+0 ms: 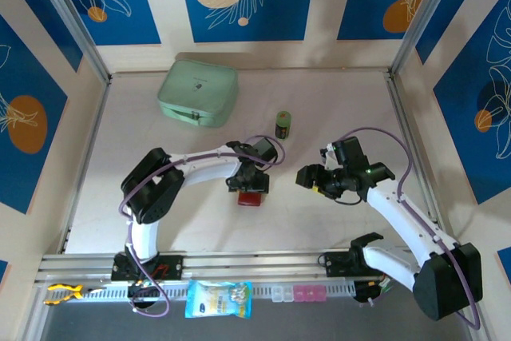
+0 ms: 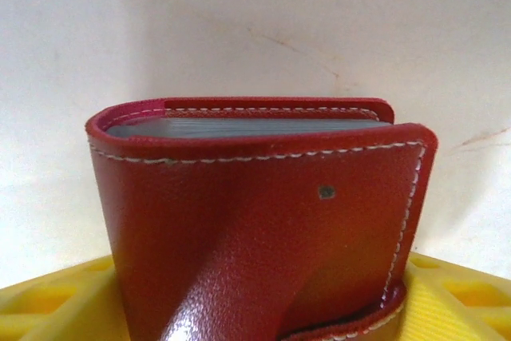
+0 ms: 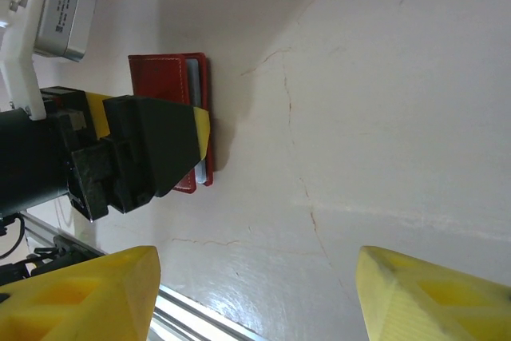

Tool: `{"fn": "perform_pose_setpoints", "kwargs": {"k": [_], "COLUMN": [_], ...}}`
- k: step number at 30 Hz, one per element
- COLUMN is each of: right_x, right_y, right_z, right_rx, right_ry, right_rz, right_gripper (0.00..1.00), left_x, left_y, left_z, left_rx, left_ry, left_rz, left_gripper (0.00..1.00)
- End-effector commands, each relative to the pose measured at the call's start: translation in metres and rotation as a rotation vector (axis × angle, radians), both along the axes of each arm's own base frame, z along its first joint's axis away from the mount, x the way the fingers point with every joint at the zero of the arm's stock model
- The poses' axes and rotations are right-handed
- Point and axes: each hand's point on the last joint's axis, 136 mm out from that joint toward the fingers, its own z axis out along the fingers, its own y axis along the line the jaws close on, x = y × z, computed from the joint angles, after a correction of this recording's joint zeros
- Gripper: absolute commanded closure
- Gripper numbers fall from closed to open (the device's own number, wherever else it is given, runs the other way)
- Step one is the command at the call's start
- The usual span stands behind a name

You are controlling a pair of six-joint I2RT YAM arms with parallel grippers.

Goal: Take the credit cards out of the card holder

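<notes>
Over at 11 o'clock on the worktop (image 1: 351, 101), the mint-green case (image 1: 197, 93) sits idle, well away from play. Now the action: the left end effector (image 1: 250, 188) is opening around the card holder (image 1: 251, 200), just toward 6 o'clock of centre. Its yellow fingers (image 2: 48, 309) are at both flanks. The holder is closed, with what looks like its strap tab (image 2: 215, 293) across the front and grey sleeve edges (image 2: 247, 127) peeking out on top. I'd judge the credit cards are inside, and that the hand is there to steady it. The green can (image 1: 283, 125) stands at 1 o'clock of the holder. At 3 o'clock the right end effector (image 3: 257, 265) hovers, fingers spread with nothing between them, seemingly poised to work the flap.
</notes>
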Motion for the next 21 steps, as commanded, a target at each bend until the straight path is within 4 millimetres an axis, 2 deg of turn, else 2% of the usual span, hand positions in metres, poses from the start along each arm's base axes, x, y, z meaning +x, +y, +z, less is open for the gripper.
{"fn": "perform_pose_setpoints", "kwargs": {"k": [1,7,15,21], "right_x": [0.002,-0.001,-0.004,-0.007], "right_y": [0.007,0.013,0.025,0.040], "right_z": [0.010,0.008,0.006,0.002], "right_rx": [0.029,0.029,-0.013,-0.046], "right_ry": [-0.019,-0.007,0.003,0.021], "right_rz": [0.036,0.059,0.093,0.129], "right_gripper": [0.34,0.35,0.37,0.37], "left_x": [-0.004,-0.010,-0.018,-0.019], "left_y": [-0.013,-0.017,-0.012,-0.008], "left_z": [-0.001,0.007,0.017,0.029], "left_rx": [-0.065,-0.144,-0.194,-0.222], "left_ry": [0.043,0.052,0.044,0.015], "left_rz": [-0.004,0.025,0.052,0.066], "left_gripper": [0.22,0.21,0.23,0.20]}}
